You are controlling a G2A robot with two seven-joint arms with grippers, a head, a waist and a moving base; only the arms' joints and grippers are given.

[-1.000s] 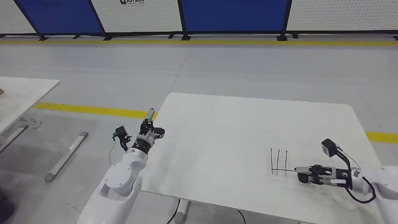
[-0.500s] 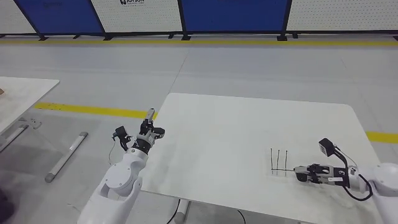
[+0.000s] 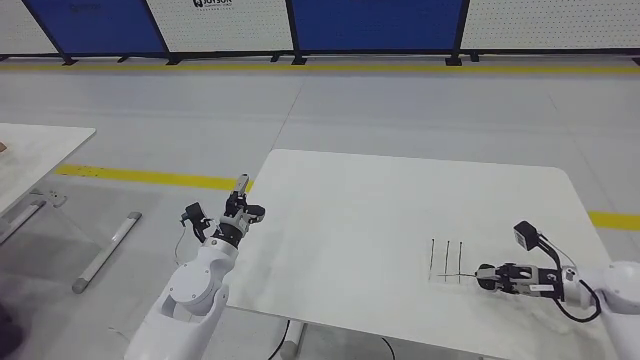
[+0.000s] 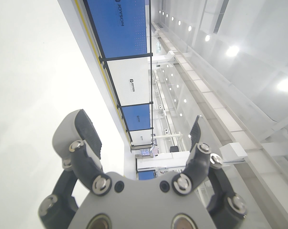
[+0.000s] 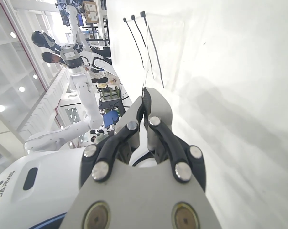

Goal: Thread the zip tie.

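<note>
The right gripper (image 3: 484, 278) sat near the table's (image 3: 350, 210) 4 o'clock corner, its jaws pressed together on 1 end of a thin black zip tie (image 3: 456, 276). In the top view, that held tie ran flat or nearly flat over the tabletop, its long axis on the 9-to-3 line and its free end aimed at 9 o'clock. Whether the pinched end was the head or the tail could not be told.

Just beyond it toward 12 o'clock lay 3 spare ties (image 3: 447, 250), side by side and parallel, each with its long axis on the 12-to-6 line, so the held tie crossed close by their near ends at a right angle.

The left gripper (image 4: 141, 125) stood at the table's 9 o'clock edge, jaws wide apart and holding nothing, well apart from all 4 ties.

The step in hand looked like the pick-up: 1 tie was secured, but nothing was threaded yet. The next move probably called for raising the tie clear of the 3 spares, then bringing the idle gripper across to take the free end. The tail would need careful alignment with the head's small slot.
</note>
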